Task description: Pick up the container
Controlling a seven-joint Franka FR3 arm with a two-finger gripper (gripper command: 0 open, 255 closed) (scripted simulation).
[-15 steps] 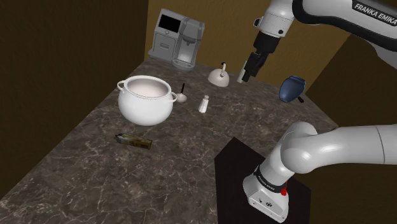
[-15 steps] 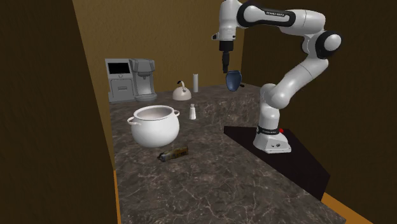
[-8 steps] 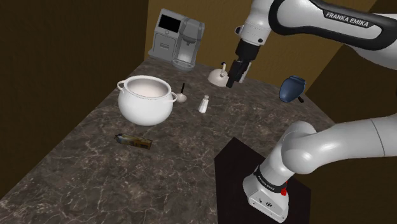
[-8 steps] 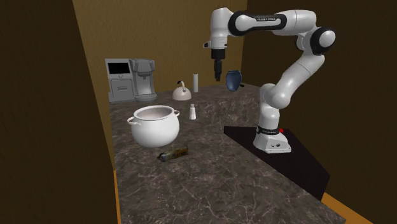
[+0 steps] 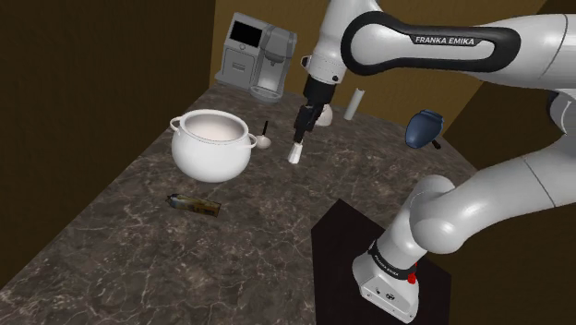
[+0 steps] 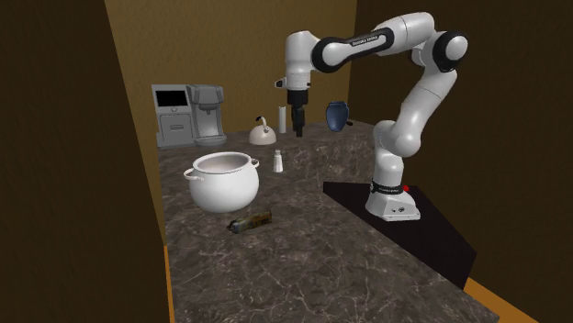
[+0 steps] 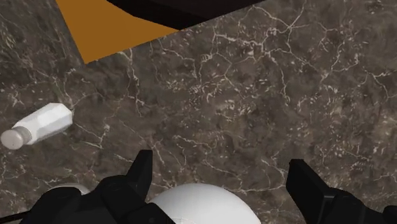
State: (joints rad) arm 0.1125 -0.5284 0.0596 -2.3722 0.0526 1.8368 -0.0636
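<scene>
Container [image 6: 277, 162] (small, white) upright near kettle [image 6: 263, 136]

Dark brown, white-veined marble pattern across the bench [image 5: 138, 242]. White on the round two-handled pot [image 5: 212, 148], small capped shaker bottle [image 5: 295, 155], domed kettle [image 6: 264, 136] and tall cylinder [image 5: 354, 103]. Grey with a black screen on the boxy coffee machine [image 5: 254, 57]. Blue on the rounded jug [image 5: 424, 128]. Olive on the lying bottle [image 5: 194, 204].

The white arm [image 5: 452, 42] reads "FRANKA EMIKA".
</scene>
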